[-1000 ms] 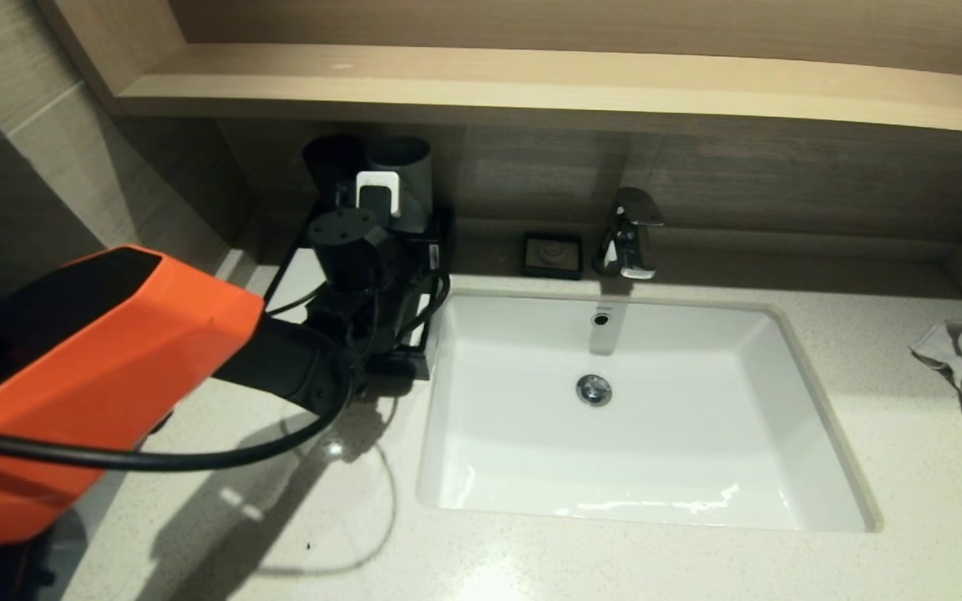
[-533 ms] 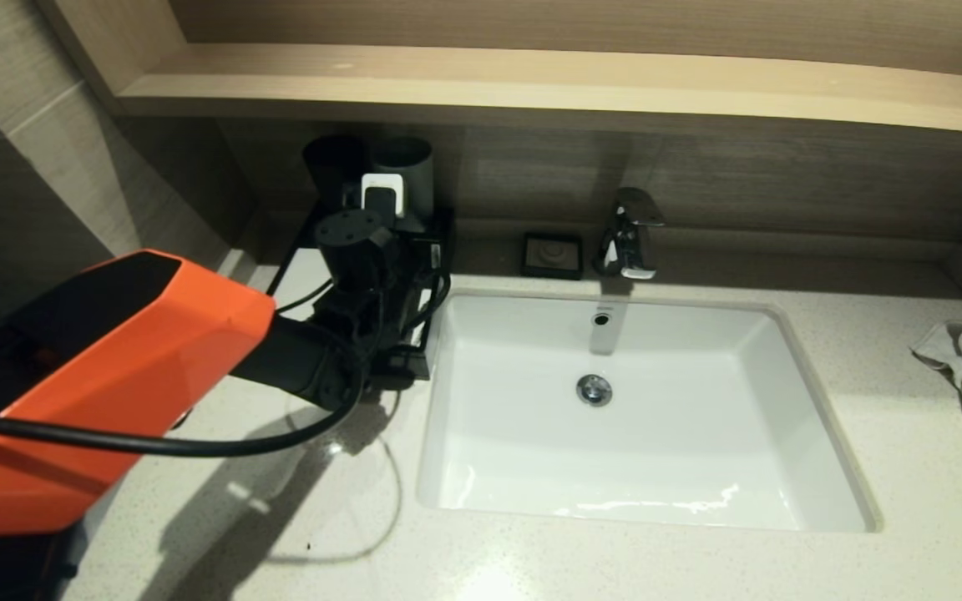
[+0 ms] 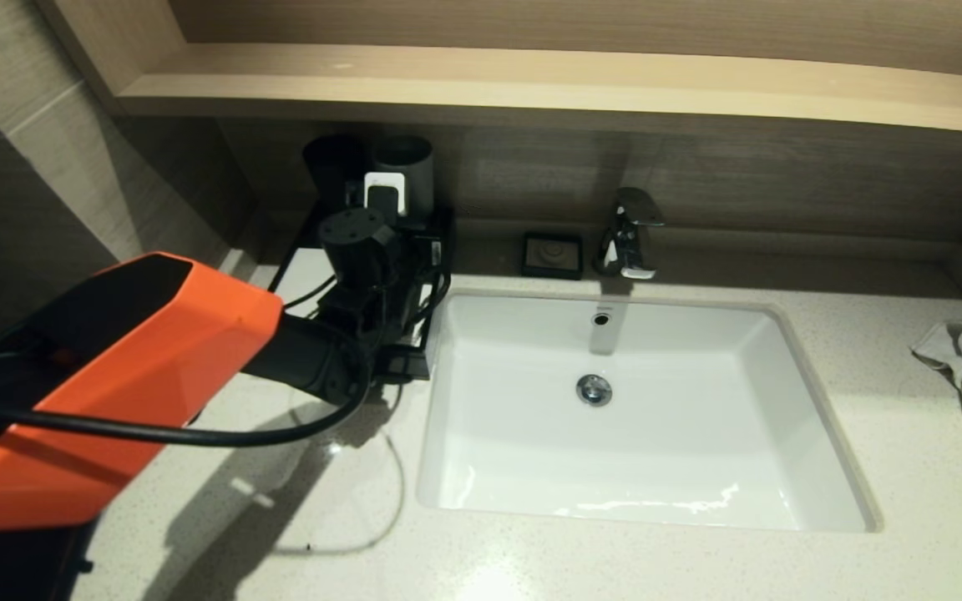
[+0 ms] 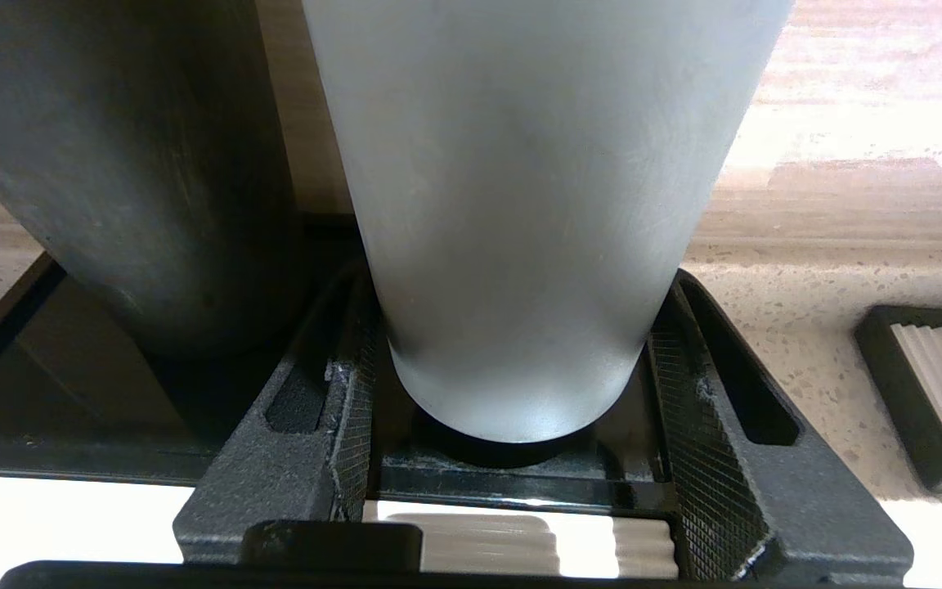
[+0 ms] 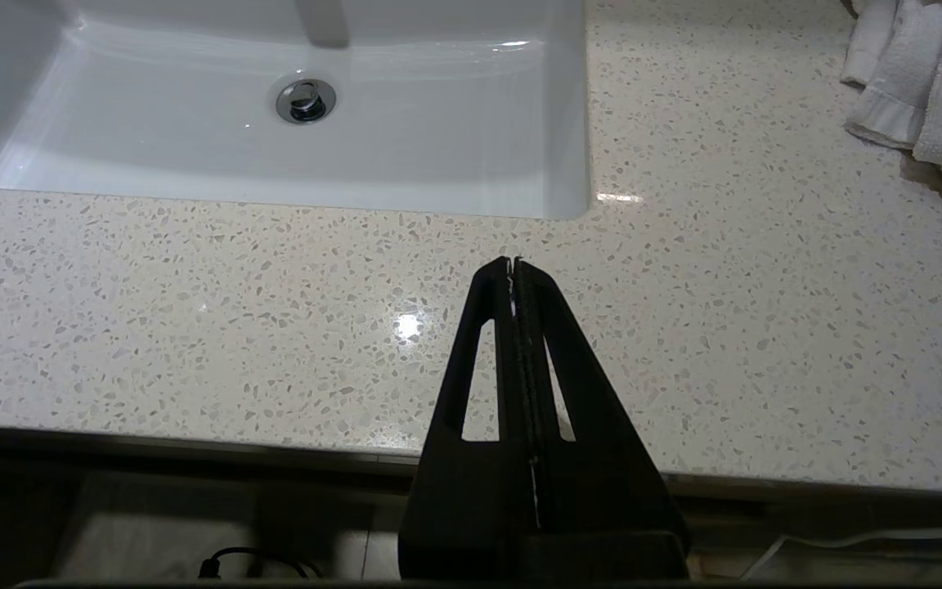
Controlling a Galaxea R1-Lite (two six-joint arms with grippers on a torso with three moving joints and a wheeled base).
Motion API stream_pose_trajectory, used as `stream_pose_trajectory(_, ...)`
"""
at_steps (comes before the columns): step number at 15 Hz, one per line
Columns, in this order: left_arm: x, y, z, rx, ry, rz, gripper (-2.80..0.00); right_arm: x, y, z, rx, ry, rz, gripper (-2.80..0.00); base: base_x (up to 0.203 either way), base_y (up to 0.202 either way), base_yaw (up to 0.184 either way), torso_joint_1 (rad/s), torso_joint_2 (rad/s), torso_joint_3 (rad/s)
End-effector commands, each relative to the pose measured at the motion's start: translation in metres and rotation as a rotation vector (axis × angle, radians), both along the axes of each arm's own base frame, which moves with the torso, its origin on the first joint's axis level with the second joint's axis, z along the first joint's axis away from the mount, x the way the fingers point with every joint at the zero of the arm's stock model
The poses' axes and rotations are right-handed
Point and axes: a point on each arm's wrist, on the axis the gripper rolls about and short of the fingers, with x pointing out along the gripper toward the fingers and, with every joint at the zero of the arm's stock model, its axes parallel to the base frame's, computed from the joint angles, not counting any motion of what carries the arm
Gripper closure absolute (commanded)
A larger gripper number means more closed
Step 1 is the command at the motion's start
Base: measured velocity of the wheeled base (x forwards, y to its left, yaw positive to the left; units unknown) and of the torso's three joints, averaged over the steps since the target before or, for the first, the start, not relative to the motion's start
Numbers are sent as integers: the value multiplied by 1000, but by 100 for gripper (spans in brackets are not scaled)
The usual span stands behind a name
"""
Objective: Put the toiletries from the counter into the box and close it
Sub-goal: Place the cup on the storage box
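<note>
While our left gripper (image 4: 504,491) sits spread wide around the base of the upright grey cup (image 4: 520,213), dead ahead between its fingers, we leave the right gripper (image 5: 513,270) pinched closed, far off.

Left arm stretched forward and up from my left side, orange link low, black wrist raised. Left end effector (image 4: 512,458) fingers spread wide, pads (image 4: 348,409) flanking a cylinder base, pressing on it. Right end effector (image 5: 513,266) parked near front edge, fingers pressed together, pointing forward, holding nothing.
</note>
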Motion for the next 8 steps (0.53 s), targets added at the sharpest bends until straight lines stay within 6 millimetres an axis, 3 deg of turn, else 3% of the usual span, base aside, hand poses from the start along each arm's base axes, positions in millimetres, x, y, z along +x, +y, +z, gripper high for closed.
stream_pose_trajectory(1, 3, 0, 0, -6, -11, 4, 0, 0, 0, 0, -1, 1, 1, 0, 0, 0, 0, 0, 0, 0)
stream_pose_trajectory(8, 9, -2, -1, -4, -12, 8, 0, 0, 0, 0, -1, 0, 1, 0, 0, 0, 0, 0, 0, 0)
